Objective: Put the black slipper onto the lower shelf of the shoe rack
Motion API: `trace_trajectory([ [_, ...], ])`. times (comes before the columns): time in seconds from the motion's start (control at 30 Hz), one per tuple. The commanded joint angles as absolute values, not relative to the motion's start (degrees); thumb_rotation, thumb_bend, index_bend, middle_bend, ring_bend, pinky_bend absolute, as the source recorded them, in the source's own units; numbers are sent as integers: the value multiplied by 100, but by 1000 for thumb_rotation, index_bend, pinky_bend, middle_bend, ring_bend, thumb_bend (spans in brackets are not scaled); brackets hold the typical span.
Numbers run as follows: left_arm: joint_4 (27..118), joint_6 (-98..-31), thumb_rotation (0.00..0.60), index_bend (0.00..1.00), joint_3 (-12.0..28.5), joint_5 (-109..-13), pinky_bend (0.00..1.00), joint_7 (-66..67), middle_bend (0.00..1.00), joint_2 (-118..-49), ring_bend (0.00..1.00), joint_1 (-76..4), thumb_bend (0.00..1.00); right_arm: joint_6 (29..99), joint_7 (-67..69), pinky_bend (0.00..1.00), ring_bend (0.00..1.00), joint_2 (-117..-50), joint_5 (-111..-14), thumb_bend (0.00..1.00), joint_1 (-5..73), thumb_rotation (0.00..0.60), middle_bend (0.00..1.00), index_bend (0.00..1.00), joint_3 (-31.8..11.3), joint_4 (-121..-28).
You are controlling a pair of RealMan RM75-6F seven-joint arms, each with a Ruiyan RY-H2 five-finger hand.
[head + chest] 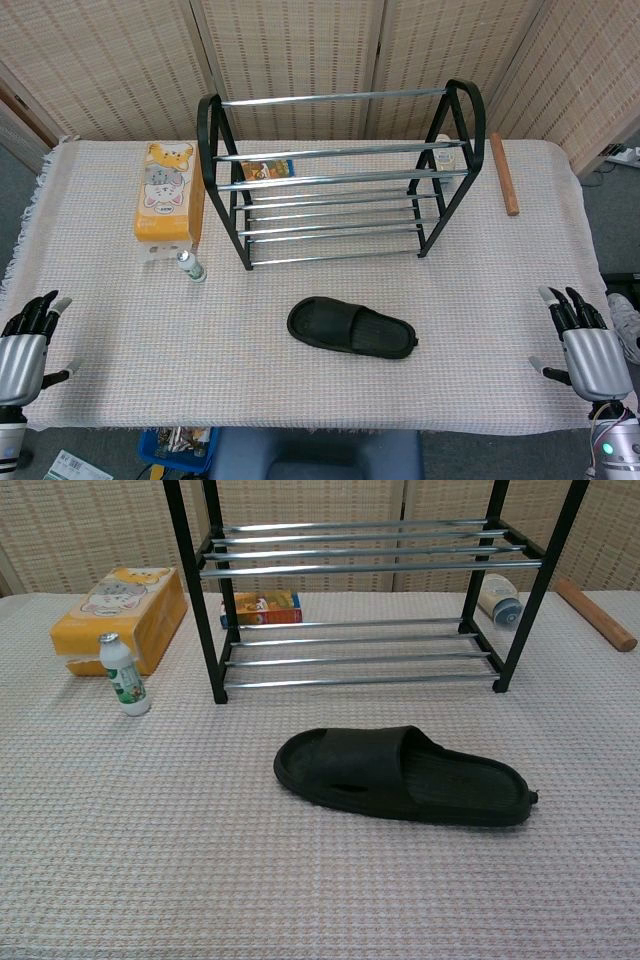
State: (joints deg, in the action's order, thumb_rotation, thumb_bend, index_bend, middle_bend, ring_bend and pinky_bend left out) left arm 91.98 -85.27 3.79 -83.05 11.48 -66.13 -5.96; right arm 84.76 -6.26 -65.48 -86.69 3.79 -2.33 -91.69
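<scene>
- A black slipper lies flat on its sole on the cloth-covered desk, just in front of the shoe rack and apart from it, toe end pointing to the robot's left.
- The rack's lower shelf, a set of chrome rails near desk level, carries no shoe; a small printed box and a small jar sit on the desk behind the rack.
- The left hand hovers over the near left corner of the desk, fingers apart and holding nothing; the right hand mirrors it at the near right corner, also spread and holding nothing. Both are well apart from the slipper.
- By the look of it, the task has not begun: the reach and grasp are the step in hand.
- The next move likely calls for one hand to travel inward, close on the slipper, lift it and slide it low between the rack's end frames.
- Off to the left stand an orange cat-printed tissue pack and a small white bottle; a wooden stick lies to the right.
</scene>
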Motion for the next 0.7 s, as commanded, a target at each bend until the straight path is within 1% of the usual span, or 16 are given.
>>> trace_trajectory([
  [0.03, 9195, -8519, 600, 160, 369, -8315, 250, 1155, 100, -6602, 109, -596, 175, 8473, -614, 157, 86, -6563, -8676, 0, 371, 600, 101, 21, -218, -9157],
  [0.37, 9272, -8526, 600, 160, 330, -8351, 250, 1145, 100, -6552, 110, -576, 175, 8457, -562, 158, 86, -6590, -8812, 0, 377, 600, 113, 21, -148, -9138],
  [0.5, 9284, -8472, 600, 160, 328, -8335, 250, 1122, 100, -6549, 110, -597, 175, 8232, -624, 158, 86, -6620, -8928, 0, 508, 600, 133, 21, -85, -9223],
  [0.7, 9289, -8448, 600, 161, 295, -8362, 250, 1106, 100, -6564, 109, -599, 176, 7777, -756, 157, 86, -6829, -9107, 19, 822, 600, 137, 21, -32, -9440],
])
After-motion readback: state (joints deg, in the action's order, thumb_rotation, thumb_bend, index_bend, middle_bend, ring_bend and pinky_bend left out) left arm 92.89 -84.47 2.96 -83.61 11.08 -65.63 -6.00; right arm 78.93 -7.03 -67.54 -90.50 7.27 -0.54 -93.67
